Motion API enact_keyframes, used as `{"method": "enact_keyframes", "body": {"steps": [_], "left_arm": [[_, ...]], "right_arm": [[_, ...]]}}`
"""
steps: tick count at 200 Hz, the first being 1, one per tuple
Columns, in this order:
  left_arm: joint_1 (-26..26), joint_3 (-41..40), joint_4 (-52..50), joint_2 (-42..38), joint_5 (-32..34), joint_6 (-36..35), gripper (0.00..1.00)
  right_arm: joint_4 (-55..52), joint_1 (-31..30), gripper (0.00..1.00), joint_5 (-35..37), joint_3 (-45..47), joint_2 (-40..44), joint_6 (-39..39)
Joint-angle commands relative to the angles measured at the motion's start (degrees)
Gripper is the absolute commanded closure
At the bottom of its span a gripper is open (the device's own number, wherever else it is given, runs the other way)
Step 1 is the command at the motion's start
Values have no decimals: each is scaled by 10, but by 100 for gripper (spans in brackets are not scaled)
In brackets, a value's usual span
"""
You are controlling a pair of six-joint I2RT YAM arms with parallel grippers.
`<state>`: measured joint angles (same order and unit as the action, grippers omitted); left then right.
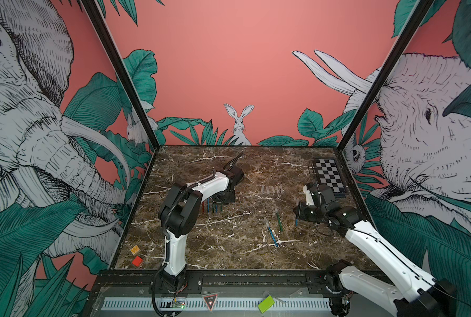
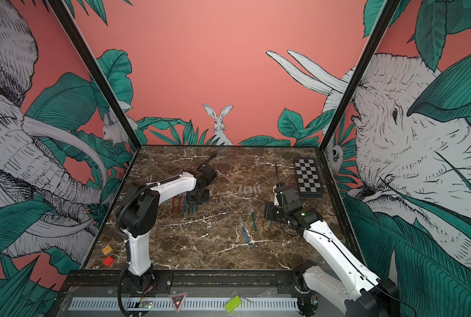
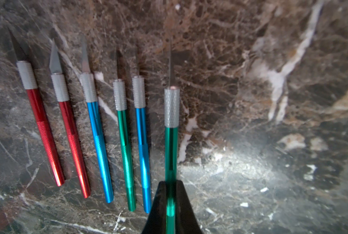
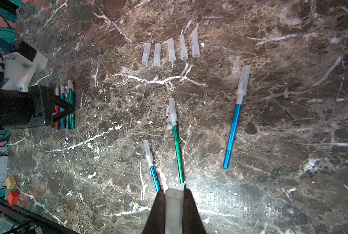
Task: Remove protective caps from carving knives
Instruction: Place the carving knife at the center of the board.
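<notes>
Your left gripper [image 3: 170, 185] clamps a bare-bladed green-handled knife [image 3: 171, 113] just beside the row of five uncapped knives [image 3: 97, 129]; your right gripper [image 4: 174, 192] pinches a translucent plastic cap [image 4: 174, 206].

Tabletop [image 1: 228, 255]: dark brown marble pattern, white veins
Checkerboard [image 1: 329, 177]: black-and-white, lying flat at far right corner, close to right wall
Red block [image 1: 137, 261] and orange block [image 1: 135, 249] marked W: near front left corner, just beside each other, orange one farther back
Green block [image 1: 266, 303]: on front ledge outside tabletop, tilted, over slotted white strip [image 1: 135, 304]; triangular sticker [image 1: 210, 300] to its left
Walls: pink mural, elephant [image 1: 23, 123] on side, rabbit [image 1: 239, 125] on back, green leaves
</notes>
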<state>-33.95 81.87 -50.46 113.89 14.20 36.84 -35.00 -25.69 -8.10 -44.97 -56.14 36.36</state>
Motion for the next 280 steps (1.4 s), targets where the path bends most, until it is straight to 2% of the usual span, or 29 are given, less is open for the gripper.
{"method": "enact_keyframes", "body": {"steps": [1,280], "left_arm": [[4,17,-14,8,11,15,100],[10,18,-37,34,-3,20,100]], "right_arm": [[4,2,100,-3,6,5,-5],[-3,3,100,-10,-1,16,-2]]}}
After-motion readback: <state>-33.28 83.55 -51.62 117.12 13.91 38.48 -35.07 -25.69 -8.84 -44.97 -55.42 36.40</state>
